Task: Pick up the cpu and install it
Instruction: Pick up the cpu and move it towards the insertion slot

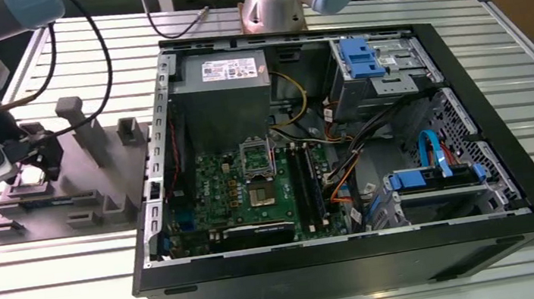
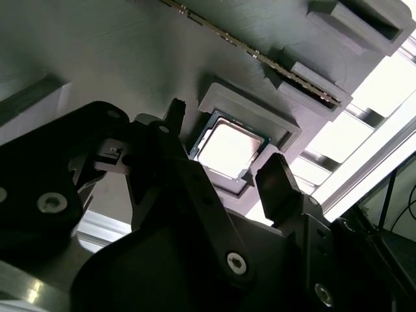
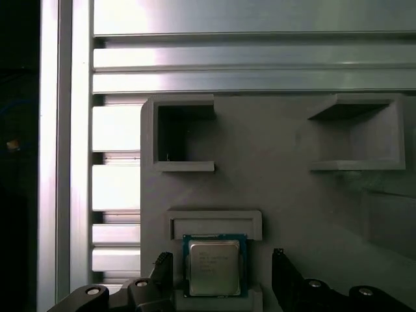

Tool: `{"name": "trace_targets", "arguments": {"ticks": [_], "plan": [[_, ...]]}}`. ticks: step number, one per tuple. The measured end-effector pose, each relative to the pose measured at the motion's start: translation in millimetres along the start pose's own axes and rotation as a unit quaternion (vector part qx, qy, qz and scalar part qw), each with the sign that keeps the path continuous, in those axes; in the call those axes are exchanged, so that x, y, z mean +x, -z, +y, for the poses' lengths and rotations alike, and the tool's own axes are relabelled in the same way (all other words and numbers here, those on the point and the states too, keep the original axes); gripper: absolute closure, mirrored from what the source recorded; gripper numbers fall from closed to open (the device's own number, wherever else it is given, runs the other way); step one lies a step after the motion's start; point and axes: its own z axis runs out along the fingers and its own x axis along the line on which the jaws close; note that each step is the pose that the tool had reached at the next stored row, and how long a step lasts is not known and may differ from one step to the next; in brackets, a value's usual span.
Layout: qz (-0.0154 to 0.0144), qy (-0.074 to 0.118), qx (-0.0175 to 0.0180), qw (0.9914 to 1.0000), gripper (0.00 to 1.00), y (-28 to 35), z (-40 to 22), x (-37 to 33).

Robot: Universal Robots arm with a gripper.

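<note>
In the exterior view your gripper (image 1: 35, 172) hangs low over the grey block (image 1: 88, 188) at the exterior view's left, well apart from the open computer case (image 1: 356, 207) on the slatted metal table (image 1: 533, 78). In the second wrist view the cpu (image 2: 229, 149) lies flat in a square pocket of that block, with the jaws spread, one finger (image 2: 277, 181) on each side. In the first wrist view you've got visible gaps between both fingers and the chip, so nothing's pinched.
</note>
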Motion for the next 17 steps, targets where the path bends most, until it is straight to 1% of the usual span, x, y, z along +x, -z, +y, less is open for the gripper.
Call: {"name": "trace_targets", "arguments": {"ticks": [2,12,17], "plan": [[0.0001,0.0,0.0005,1.0,0.29,0.0,0.0,0.0],[-0.0002,-0.001,0.0006,1.0,0.29,-0.4,1.6,0.2],[-0.0007,-0.006,0.0007,0.99998,0.29,-2.9,1.6,0.2]]}}
